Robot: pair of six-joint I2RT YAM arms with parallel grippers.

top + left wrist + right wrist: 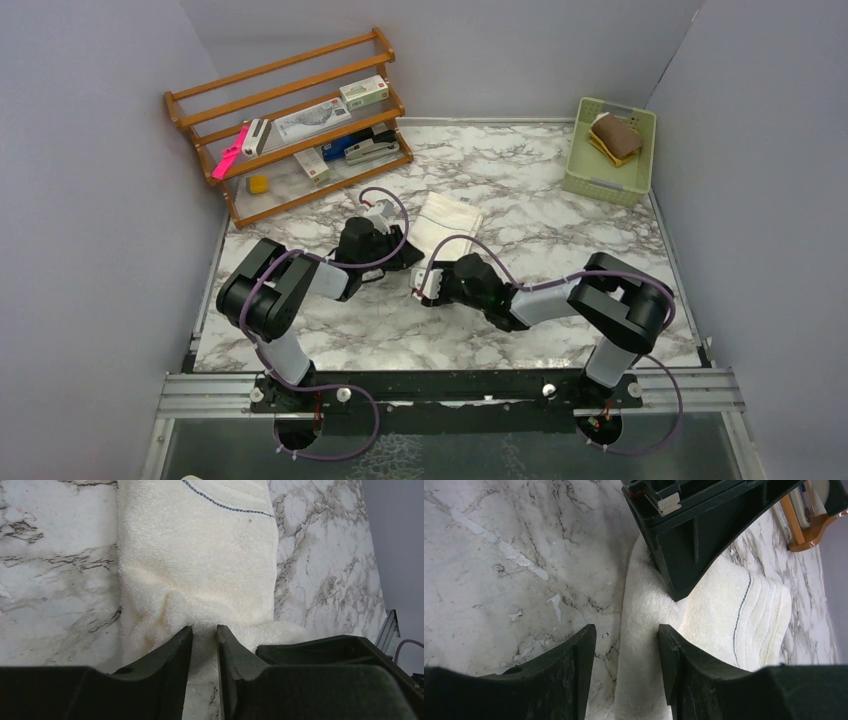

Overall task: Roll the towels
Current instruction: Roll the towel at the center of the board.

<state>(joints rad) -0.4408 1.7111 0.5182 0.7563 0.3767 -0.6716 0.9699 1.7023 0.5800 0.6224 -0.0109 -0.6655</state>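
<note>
The cream towel [448, 222] lies flat on the marble table, behind both grippers. My left gripper [408, 258] is at the towel's near edge. In the left wrist view the gripper [204, 627] is partly open at a bunched fold of the towel [200, 545]. My right gripper [422, 285] sits just beside it at the towel's near corner. In the right wrist view this gripper [626, 627] is open and straddles the towel's edge [724, 605], with one finger over the cloth and one over the table. The mustard and brown towel [615, 135] lies folded in the basket.
A pale green basket [600, 190] stands at the back right. A wooden rack [290, 120] with boxes, a stapler and a pink item stands at the back left. Grey walls close in the table on three sides.
</note>
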